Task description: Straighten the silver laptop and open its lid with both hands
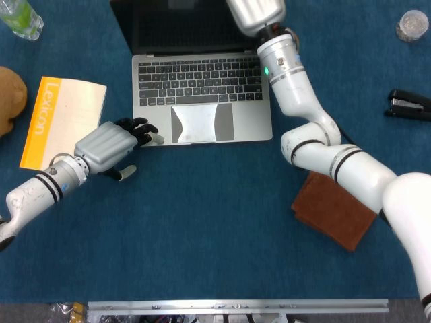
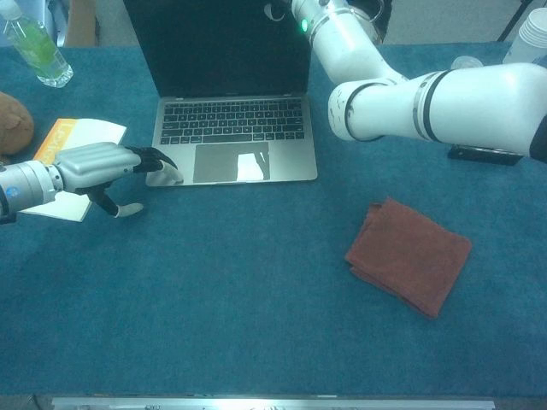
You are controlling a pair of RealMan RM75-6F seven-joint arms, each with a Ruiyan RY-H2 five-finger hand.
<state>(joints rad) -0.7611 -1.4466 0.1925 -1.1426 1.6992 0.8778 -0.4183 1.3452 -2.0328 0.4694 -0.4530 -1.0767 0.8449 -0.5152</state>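
A: Where do we stand with the silver laptop (image 1: pixel 202 94)?

B: It sits square to the table edge at the top middle of the blue mat, just right of the orange Lexicon booklet (image 1: pixel 62 120). Its lid (image 2: pixel 222 47) stands well up, about upright or a little past, so in our judgement the opening is nearly done.

A: And what are our hands doing?

B: Our left hand (image 1: pixel 111 146) is part open, fingers curved down and thumb apart, with its fingertips (image 2: pixel 164 168) pressing the front left corner of the base; it grips nothing. Our right hand (image 1: pixel 256 12) is up at the top right of the lid, cut off by the frame in both views, so we cannot tell how far open it is or whether it grasps the edge.

A: How do we finish this well?

B: We hold the left fingertips down on that corner so the base neither lifts nor slides back as the lid tips. We push the lid slowly, from high on its edge, and stop once the screen faces us at a working angle. We take care with the right forearm, which crosses just beside the keyboard's right end, and we lift both hands clear gently so the laptop stays straight
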